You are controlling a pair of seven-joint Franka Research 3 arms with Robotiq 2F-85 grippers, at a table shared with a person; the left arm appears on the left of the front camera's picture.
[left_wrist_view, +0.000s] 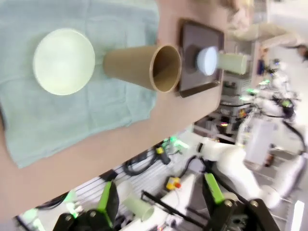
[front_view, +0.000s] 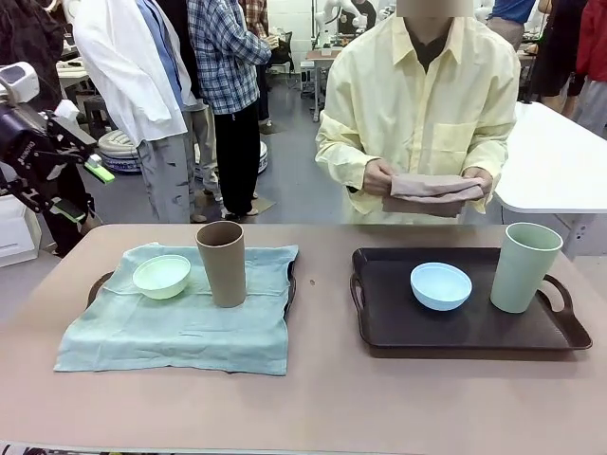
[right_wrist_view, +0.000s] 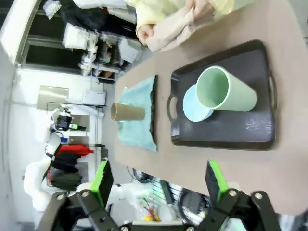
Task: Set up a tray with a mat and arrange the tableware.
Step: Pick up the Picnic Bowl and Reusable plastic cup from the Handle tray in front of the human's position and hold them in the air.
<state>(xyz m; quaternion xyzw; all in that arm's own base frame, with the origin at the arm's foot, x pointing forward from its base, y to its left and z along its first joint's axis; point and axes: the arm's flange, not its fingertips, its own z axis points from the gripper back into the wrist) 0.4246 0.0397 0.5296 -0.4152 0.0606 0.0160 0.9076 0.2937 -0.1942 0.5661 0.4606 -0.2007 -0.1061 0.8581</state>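
One dark tray (front_view: pixel 96 284) carries its teal cloth mat (front_view: pixel 180 327), pale mint round bowl (front_view: pixel 161 276) and matte brown tumbler (front_view: pixel 222 263), the second tray (front_view: pixel 427 329) lacks a mat, and my left hand (left_wrist_view: pixel 159 192) and right hand (right_wrist_view: pixel 159 175) gape wide, empty.

Left: matt brown tumbler (front_view: pixel 221 263), creased green cloth mat (front_view: pixel 180 332). Right: smooth light blue bowl (front_view: pixel 441 286), dark tray (front_view: pixel 398 324) with fine grained, slightly glossy surface.

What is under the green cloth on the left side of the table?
A dark tray: only its handle ends peek out at either side of the green cloth. The cloth covers the tray's floor, so anything else beneath it cannot be seen.
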